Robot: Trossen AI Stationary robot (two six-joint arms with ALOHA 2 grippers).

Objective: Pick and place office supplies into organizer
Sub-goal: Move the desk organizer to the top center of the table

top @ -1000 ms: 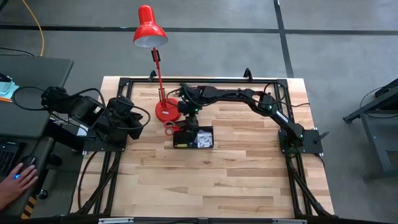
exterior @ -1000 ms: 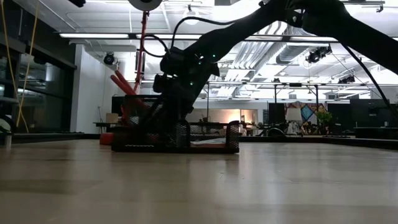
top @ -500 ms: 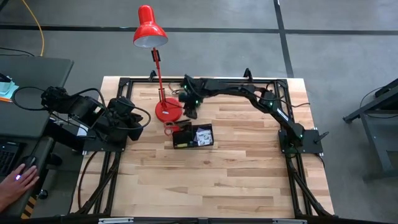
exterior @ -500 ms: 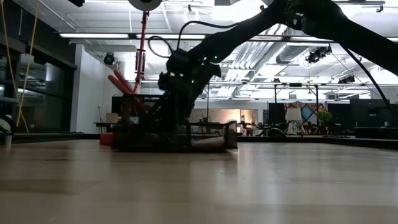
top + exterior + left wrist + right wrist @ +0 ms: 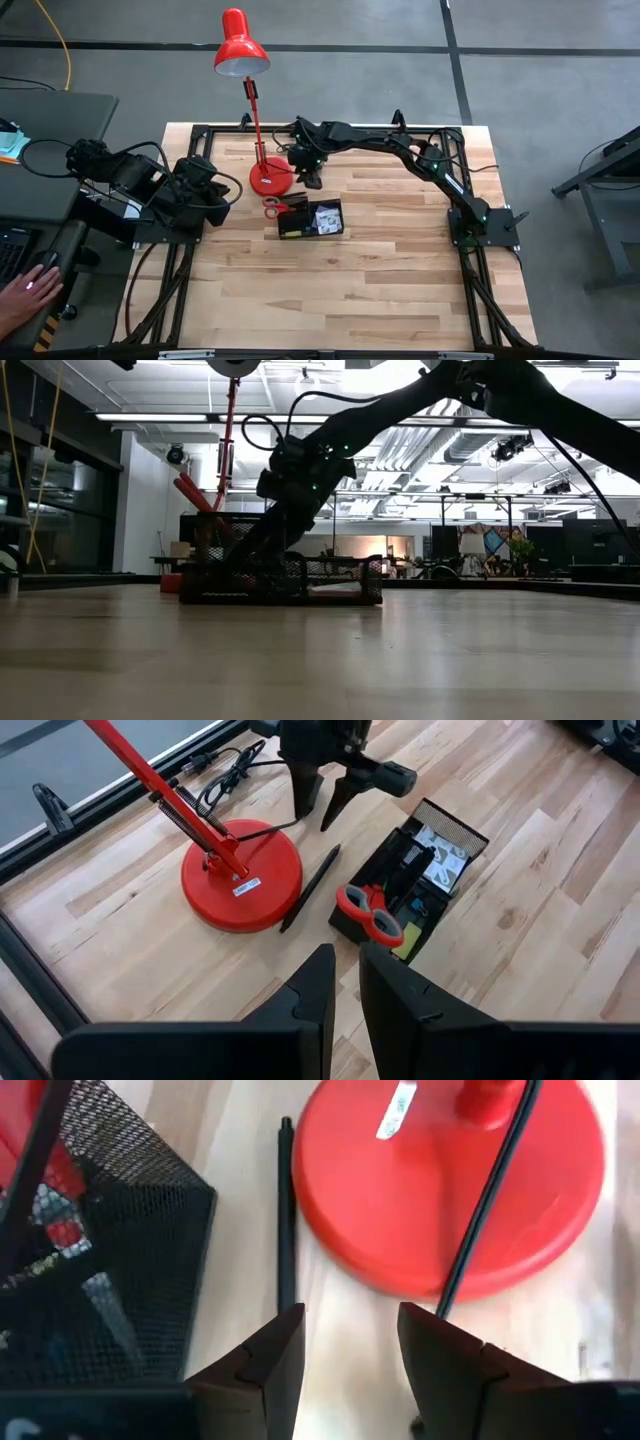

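Wooden table (image 5: 380,290): I see organizer (image 5: 311,220) beside lamp base (image 5: 270,178), pen (image 5: 310,887) between them. My right gripper (image 5: 310,180) hangs above that pen, fingers parted, empty; left gripper (image 5: 343,982) nearly closed, empty.

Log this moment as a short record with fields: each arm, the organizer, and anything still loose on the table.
right gripper: above the table between lamp base and organizer, fingers apart, nothing between them
left gripper: at the table's left side, waiting, fingers close together and holding nothing
organizer: black mesh tray beside the lamp base
scissors: red handles sticking out at the organizer's lamp-side end
loose pen: dark, lying flat on the table between lamp base and organizer, along the base's edge
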